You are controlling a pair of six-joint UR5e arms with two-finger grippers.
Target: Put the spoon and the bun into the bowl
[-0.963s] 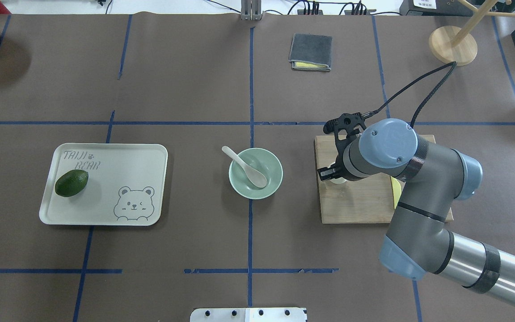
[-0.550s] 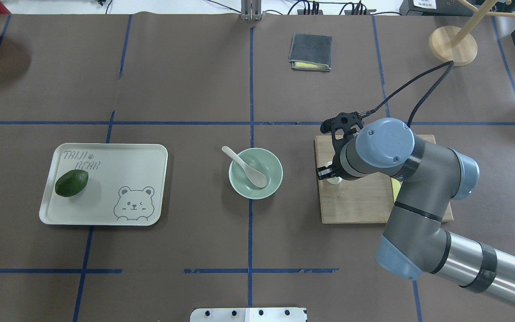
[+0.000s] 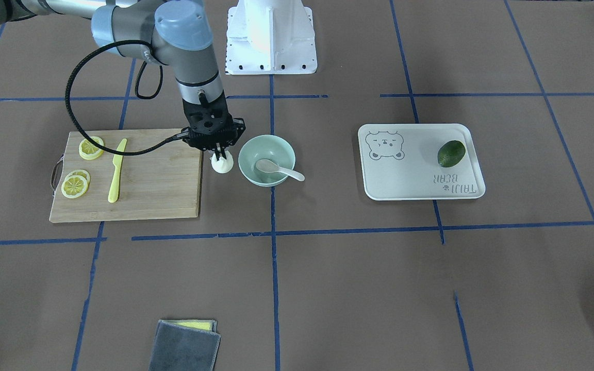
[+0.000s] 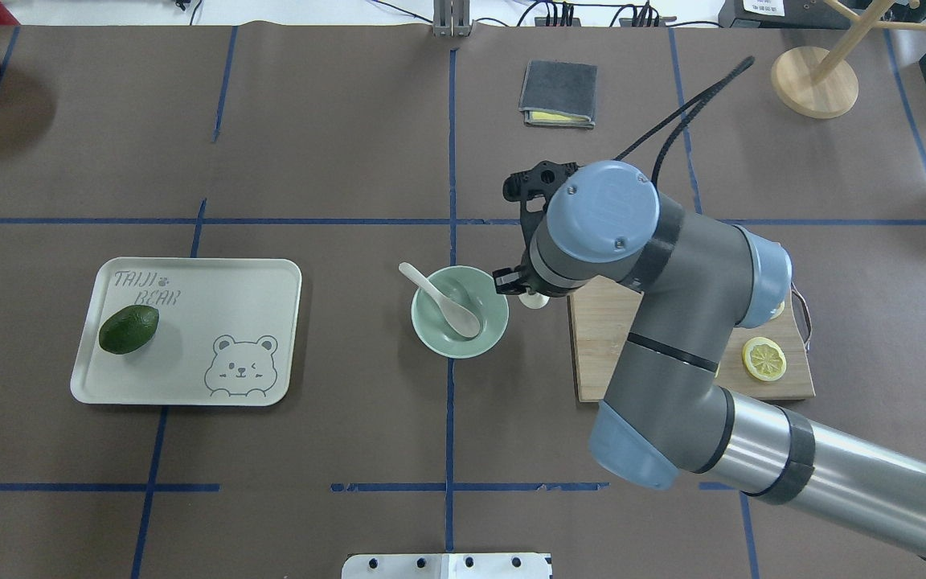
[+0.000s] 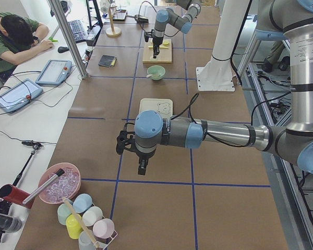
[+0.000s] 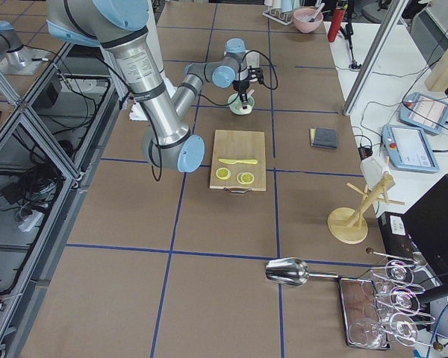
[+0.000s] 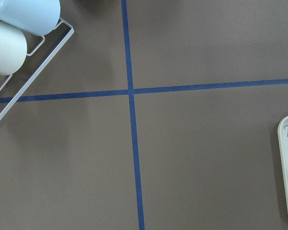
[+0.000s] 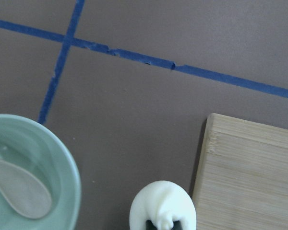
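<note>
The pale mint-green bowl stands at the table's middle, and the off-white spoon lies in it with its handle over the far-left rim. My right gripper is shut on the top of the white bun and holds it over the table between the bowl and the cutting board. The right wrist view shows the bun beside the bowl's rim and the spoon's scoop. My left gripper shows only in the exterior left view, over bare table, and I cannot tell its state.
The wooden cutting board with lemon slices and a yellow knife lies right of the bowl. A tray with a dark green fruit lies left. A folded cloth lies at the back.
My right gripper has carried the bun left, off the cutting board to the bowl's right side. The spoon and the bowl have not moved.
</note>
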